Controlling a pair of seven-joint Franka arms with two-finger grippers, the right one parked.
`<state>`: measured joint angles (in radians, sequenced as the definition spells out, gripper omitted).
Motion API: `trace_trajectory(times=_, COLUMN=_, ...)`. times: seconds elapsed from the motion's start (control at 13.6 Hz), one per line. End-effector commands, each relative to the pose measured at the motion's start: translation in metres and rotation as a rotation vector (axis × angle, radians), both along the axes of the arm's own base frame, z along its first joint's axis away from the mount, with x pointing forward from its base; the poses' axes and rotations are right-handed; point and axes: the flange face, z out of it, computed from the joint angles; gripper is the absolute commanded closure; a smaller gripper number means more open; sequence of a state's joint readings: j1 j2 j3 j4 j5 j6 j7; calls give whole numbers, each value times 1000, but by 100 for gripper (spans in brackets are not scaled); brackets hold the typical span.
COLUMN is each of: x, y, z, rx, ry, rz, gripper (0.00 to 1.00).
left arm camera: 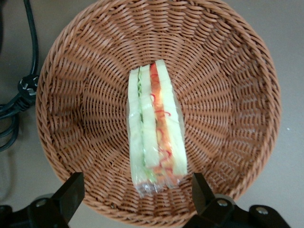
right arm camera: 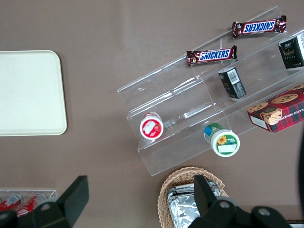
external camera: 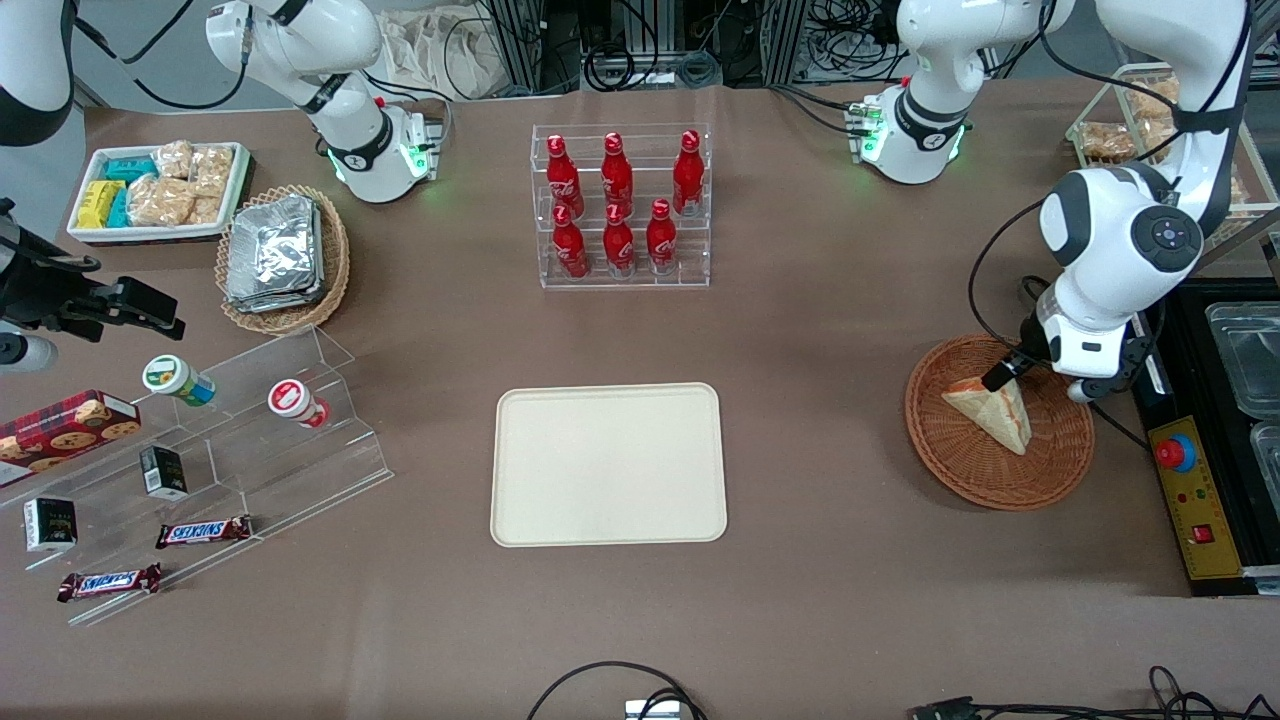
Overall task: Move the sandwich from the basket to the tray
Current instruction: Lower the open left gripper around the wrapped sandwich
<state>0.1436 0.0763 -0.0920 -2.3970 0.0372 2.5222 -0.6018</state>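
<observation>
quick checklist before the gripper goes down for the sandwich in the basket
1. Gripper open: ok, the fingers stand apart, wider than the sandwich.
2. Gripper over the sandwich: ok, it hangs above the basket with the sandwich's end between the fingertips.
3. Sandwich free to lift: ok, it lies alone in the basket, filling edge up, nothing on it.
4. Contact made: not ok, the fingers are not yet touching the sandwich.
5. Tray ready: ok, nothing lies on it.
6. Cable beside the basket: ok, it lies outside the rim, away from the fingers.
</observation>
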Motion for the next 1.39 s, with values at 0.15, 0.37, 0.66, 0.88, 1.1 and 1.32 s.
trace_trajectory(times=0.15, x=3, y=-1, z=-22, rx=-3, ry=-27, rz=25, gripper=0)
trace_trajectory(times=0.37, x=5, y=-1, z=-37, rx=-9, ry=-41, rz=28, gripper=0)
trace_trajectory(times=0.66, x=7, y=0, z=-49, rx=-14, ry=-57, rz=35, gripper=15)
trace_trajectory(times=0.88, x=8, y=11, z=-47, rx=-12, ry=-63, rz=49, gripper=67)
trace_trajectory(times=1.1, x=10, y=6, z=-38, rx=-8, ry=-75, rz=24, gripper=83)
trace_trajectory(times=1.32, x=13, y=-3, z=-17, rx=5, ry=-90, rz=-23, gripper=84)
